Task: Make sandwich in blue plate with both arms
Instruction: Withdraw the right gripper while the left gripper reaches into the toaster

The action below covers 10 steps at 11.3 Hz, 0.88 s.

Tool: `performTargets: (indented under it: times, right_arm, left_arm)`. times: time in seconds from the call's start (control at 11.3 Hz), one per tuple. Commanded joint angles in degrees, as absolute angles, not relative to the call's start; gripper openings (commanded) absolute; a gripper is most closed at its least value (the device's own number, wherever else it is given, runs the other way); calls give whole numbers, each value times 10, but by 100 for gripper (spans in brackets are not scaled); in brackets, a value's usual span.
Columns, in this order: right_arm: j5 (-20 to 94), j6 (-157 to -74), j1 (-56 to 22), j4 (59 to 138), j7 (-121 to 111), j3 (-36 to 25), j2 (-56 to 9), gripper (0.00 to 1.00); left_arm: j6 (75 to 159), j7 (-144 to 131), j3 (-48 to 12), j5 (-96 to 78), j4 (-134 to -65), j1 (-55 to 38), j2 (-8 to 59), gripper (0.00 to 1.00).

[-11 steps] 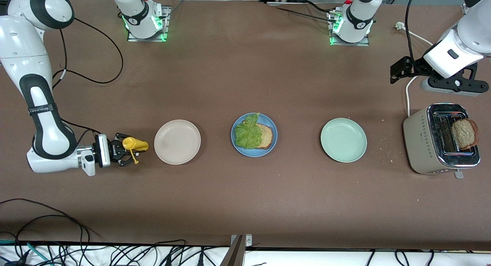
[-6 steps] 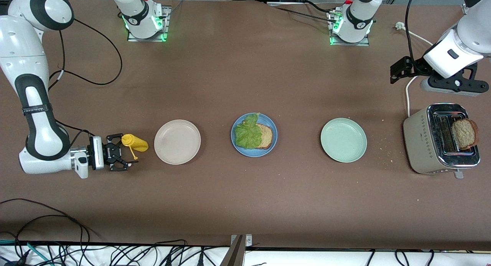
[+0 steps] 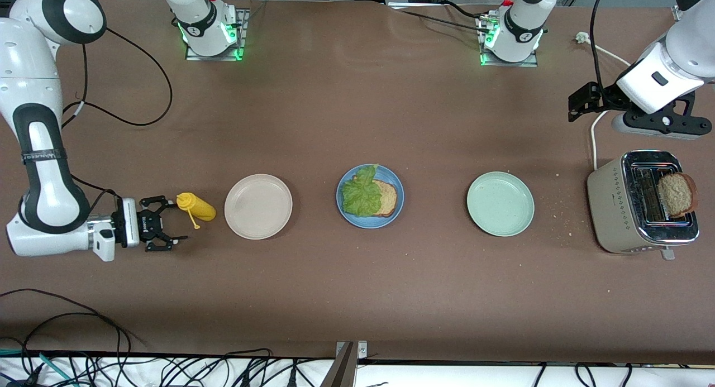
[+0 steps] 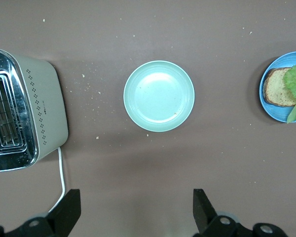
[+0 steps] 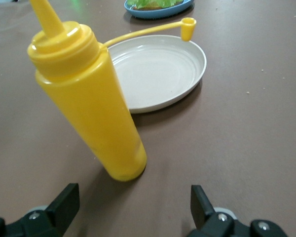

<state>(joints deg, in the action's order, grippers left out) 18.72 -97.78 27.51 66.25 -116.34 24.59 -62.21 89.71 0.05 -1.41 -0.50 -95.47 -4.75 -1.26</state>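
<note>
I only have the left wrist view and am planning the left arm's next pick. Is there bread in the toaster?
Observer: Yes, a brown bread slice sticks up from one slot of the toaster.
Operator: My left gripper waits with its jaws open. Where is the right one?
Observer: The right gripper is low at the right arm's end of the table, jaws open and holding nothing.
Operator: Anything near it?
Observer: A yellow squeeze bottle stands upright just in front of it, beside the beige plate.
</note>
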Motion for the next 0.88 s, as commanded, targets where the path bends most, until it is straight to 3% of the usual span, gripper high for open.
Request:
performTargets:
  times: [0.0, 0.62, 0.79]
  right_arm:
    - [163, -962, 272, 641, -1163, 231, -590, 100]
    - [160, -958, 227, 697, -860, 164, -423, 100]
    - [163, -945, 176, 707, -752, 119, -369, 100]
  left_arm:
    - [889, 5, -12, 4, -946, -46, -12, 100]
    - [900, 139, 1, 5, -842, 69, 134, 100]
    - [933, 177, 1, 6, -831, 120, 167, 100]
